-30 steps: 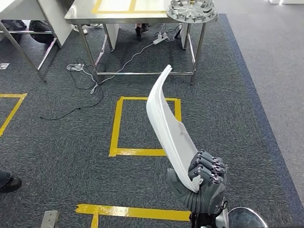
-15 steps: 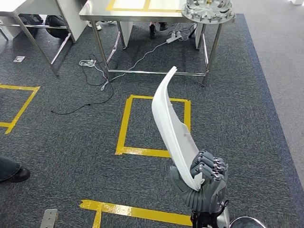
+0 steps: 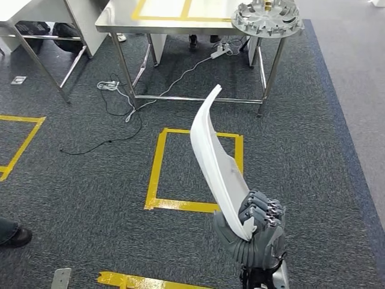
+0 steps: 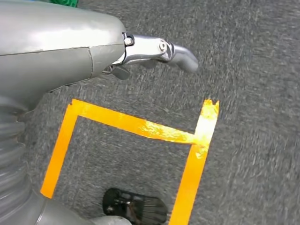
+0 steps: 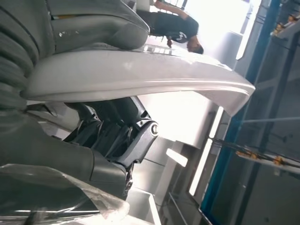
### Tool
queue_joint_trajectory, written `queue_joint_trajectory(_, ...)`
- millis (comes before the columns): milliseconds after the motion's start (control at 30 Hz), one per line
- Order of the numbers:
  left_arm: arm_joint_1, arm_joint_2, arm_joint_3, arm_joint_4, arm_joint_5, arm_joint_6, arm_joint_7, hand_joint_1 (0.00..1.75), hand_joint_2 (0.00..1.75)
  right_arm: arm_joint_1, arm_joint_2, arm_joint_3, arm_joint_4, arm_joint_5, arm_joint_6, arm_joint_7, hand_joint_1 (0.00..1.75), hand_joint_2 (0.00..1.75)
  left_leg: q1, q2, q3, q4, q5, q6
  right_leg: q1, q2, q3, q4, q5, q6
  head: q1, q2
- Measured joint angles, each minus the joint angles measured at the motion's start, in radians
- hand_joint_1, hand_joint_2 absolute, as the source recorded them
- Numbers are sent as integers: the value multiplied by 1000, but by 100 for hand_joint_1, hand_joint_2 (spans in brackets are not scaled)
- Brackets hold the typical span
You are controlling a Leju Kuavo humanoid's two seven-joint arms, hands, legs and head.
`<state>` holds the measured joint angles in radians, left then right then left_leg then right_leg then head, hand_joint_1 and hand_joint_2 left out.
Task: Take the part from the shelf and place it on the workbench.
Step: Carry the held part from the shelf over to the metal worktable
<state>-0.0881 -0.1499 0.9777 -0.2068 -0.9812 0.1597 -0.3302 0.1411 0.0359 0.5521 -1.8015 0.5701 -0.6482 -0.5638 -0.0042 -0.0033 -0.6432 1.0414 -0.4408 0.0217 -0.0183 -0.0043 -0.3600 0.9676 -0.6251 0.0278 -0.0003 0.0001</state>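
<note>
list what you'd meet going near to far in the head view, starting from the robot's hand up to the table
right hand gripping the white curved part → yellow tape square on the carpet → loose cables → steel workbench with a round metal fixture on its right end

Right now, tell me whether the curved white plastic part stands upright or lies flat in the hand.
Upright, leaning a little. The curved white plastic part rises from the right hand, which grips its lower end, with the pointed tip uppermost.

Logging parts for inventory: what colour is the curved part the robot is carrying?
White, plain and glossy. The part shows best in the head view, held in the right hand.
</note>
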Motion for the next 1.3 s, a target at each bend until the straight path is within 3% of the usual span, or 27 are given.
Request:
queue_joint_trajectory(33,1,0,0,0,0,0,0,0,175,-1,0,0,0,-1,0,1,175,175,2,-1,18,-16,-7,5,0,0,-8,28,21,6,1,0)
queue_joint_trajectory(67,2,-1,0,0,0,0,0,0,175,-3,0,0,0,-2,0,1,175,175,4,-3,42,-35,-14,10,1,1,-39,82,46,10,4,0)
queue_joint_trajectory(133,5,-1,0,0,0,0,-1,0,175,-3,-1,0,1,-3,0,1,175,175,7,-6,95,-73,-31,17,1,4,-140,217,61,8,8,0)
queue_joint_trajectory(200,8,-1,0,0,0,0,-1,0,175,-1,-2,0,2,-4,0,1,175,175,7,-9,154,-103,-55,19,3,5,-238,289,-11,5,11,0)
queue_joint_trajectory(267,10,-1,0,0,0,0,-1,0,175,0,-3,0,2,-5,0,2,175,175,7,-15,221,-127,-87,18,4,5,-303,269,-89,6,12,0)
queue_joint_trajectory(300,11,-1,0,0,0,0,0,0,175,1,-4,0,2,-5,0,1,175,175,7,-18,255,-136,-105,16,4,5,-324,230,-83,7,13,0)
queue_joint_trajectory(333,11,-1,1,0,-1,0,0,0,175,2,-4,-1,3,-6,0,1,175,175,7,-20,286,-142,-127,14,4,5,-340,176,-24,7,13,0)
queue_joint_trajectory(400,13,-1,1,1,-2,0,1,0,175,7,-7,-1,5,-7,0,1,175,175,5,-23,339,-137,-176,6,9,5,-358,88,168,-2,12,0)
queue_joint_trajectory(433,12,-1,2,1,-3,0,2,0,175,8,-9,-1,5,-8,0,1,175,175,7,-24,355,-134,-197,-2,13,6,-360,72,237,-10,8,0)
queue_joint_trajectory(467,9,-1,2,1,-4,0,2,0,175,8,-10,-1,4,-8,0,1,175,175,9,-26,367,-127,-210,-9,18,7,-357,75,261,-19,6,0)
queue_joint_trajectory(533,-4,-2,2,1,-5,0,4,0,175,2,-9,-1,-1,-7,0,0,175,175,13,-25,340,-63,-188,-22,21,9,-341,83,236,-34,3,0)
queue_joint_trajectory(600,-14,-5,1,1,-6,0,4,0,175,-1,-9,0,-3,-7,0,-2,175,175,15,-19,252,85,-148,-32,15,9,-309,67,214,-44,3,0)
queue_joint_trajectory(633,-15,-5,1,1,-6,0,4,0,175,-1,-9,0,-3,-7,0,-2,175,175,16,-16,200,155,-154,-36,13,8,-289,58,202,-46,3,0)
queue_joint_trajectory(667,-14,-5,1,1,-6,0,4,0,175,-1,-9,0,-3,-7,0,-2,175,175,17,-14,154,203,-184,-40,11,9,-269,53,189,-47,2,0)
queue_joint_trajectory(733,-12,-3,2,1,-6,0,4,0,175,-1,-9,0,-3,-7,0,-2,175,175,19,-13,85,232,-273,-45,8,13,-229,49,160,-43,2,0)
queue_joint_trajectory(767,-11,-2,2,1,-6,0,4,0,175,-1,-9,0,-3,-7,0,-2,175,175,20,-13,63,218,-299,-46,6,13,-207,49,144,-41,2,0)
queue_joint_trajectory(800,-10,-1,2,1,-6,0,4,0,175,-1,-9,0,-3,-7,0,-2,175,175,21,-12,49,188,-293,-47,4,14,-185,49,128,-38,2,0)
queue_joint_trajectory(833,-8,-1,2,1,-7,0,4,0,175,-1,-9,0,-3,-7,0,-2,175,175,22,-10,42,142,-248,-47,2,13,-164,48,112,-35,2,0)
queue_joint_trajectory(900,-4,1,2,1,-9,0,4,0,175,-1,-9,-1,-2,-8,0,-2,175,175,22,-3,36,47,-108,-45,2,15,-133,48,81,-23,-1,0)
queue_joint_trajectory(933,-2,1,2,1,-10,0,5,0,175,0,-9,-1,-2,-9,0,-2,175,175,22,0,37,19,-58,-41,4,16,-123,45,67,-15,-2,0)
queue_joint_trajectory(967,-2,1,2,2,-10,1,6,0,175,0,-9,-1,-2,-10,0,-2,175,175,21,1,38,6,-35,-36,5,17,-113,46,61,-7,-4,0)
queue_joint_trajectory(1033,-5,0,2,1,-11,1,7,0,175,0,-9,-2,-3,-11,0,-2,175,175,22,-2,51,1,-36,-22,6,17,-99,50,56,8,-4,0)
queue_joint_trajectory(1100,-6,-1,2,1,-11,1,7,0,175,-2,-9,-2,-3,-11,0,-2,175,175,23,-3,69,-4,-38,-8,5,13,-116,93,45,17,-1,0)
queue_joint_trajectory(1133,-7,-1,2,1,-12,1,7,0,175,-2,-9,-2,-3,-11,0,-2,175,175,23,-4,76,-5,-42,-1,5,12,-146,142,28,18,0,0)
queue_joint_trajectory(1233,-8,0,2,1,-11,2,7,0,175,0,-9,-4,-3,-11,0,-2,175,175,21,-4,88,-6,-60,11,7,11,-282,317,-42,19,6,0)
queue_joint_trajectory(1267,-8,0,2,1,-11,2,7,0,175,1,-9,-4,-3,-12,0,-2,175,175,20,-5,95,-6,-68,12,7,11,-310,331,-45,18,7,0)
queue_joint_trajectory(1300,-7,-1,2,1,-12,2,7,0,175,1,-9,-5,-3,-12,0,-2,175,175,19,-6,105,-6,-76,11,7,11,-320,311,-25,16,8,0)
